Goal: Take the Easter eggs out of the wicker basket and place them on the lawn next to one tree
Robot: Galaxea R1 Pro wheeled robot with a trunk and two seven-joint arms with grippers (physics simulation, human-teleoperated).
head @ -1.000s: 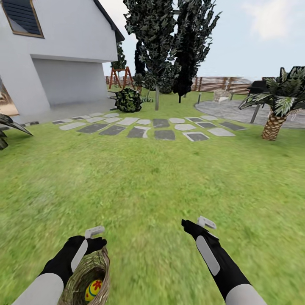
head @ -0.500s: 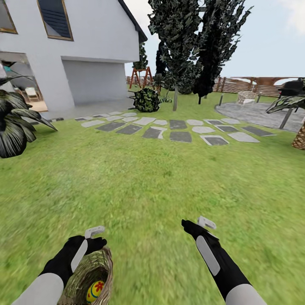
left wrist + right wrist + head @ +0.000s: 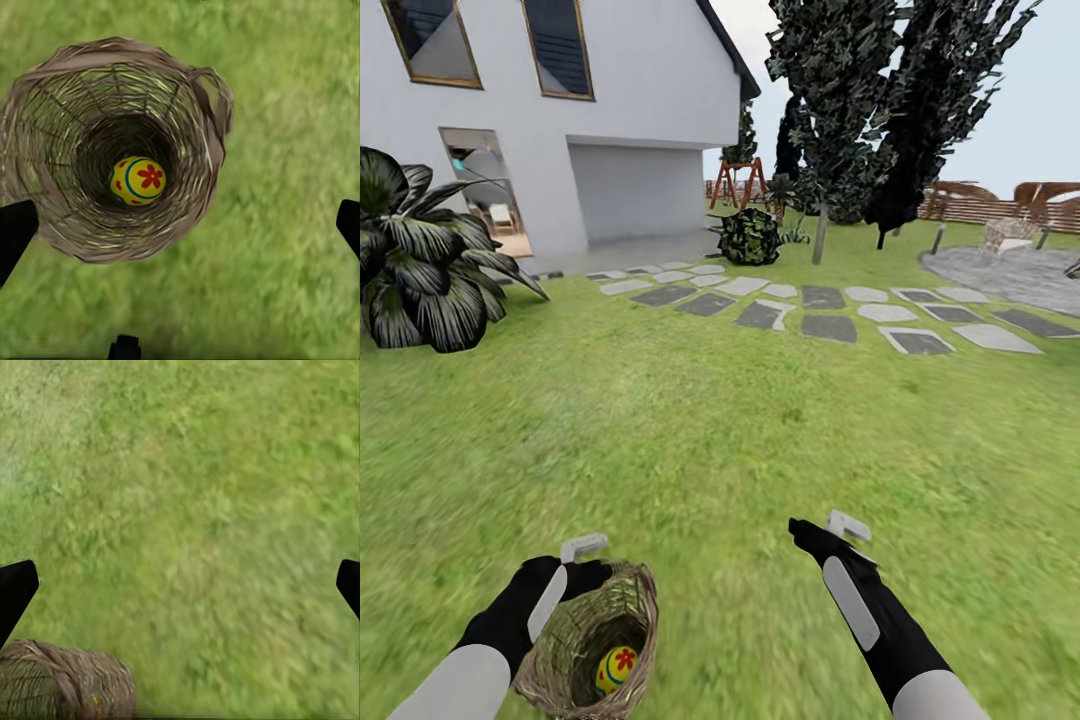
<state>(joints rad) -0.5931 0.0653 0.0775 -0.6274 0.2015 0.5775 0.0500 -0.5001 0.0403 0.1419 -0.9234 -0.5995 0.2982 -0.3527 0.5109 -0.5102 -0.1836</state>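
Directly below left gripper (image 3: 180,225), basket (image 3: 202,112), egg (image 3: 138,181)

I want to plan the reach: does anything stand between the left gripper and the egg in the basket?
Nothing visible does. The left gripper hangs open above the wicker basket, whose mouth is uncovered, and one Easter egg lies at the bottom. Only the deep wicker walls surround it.

1. A round, deep wicker basket (image 3: 585,650) of open tan-brown weave stands upright on the lawn (image 3: 740,430).
2. One yellow egg (image 3: 138,180) with a red flower and blue band lies at its bottom.
3. A grey-trunked tree (image 3: 821,234) stands far off beyond the stepping stones.
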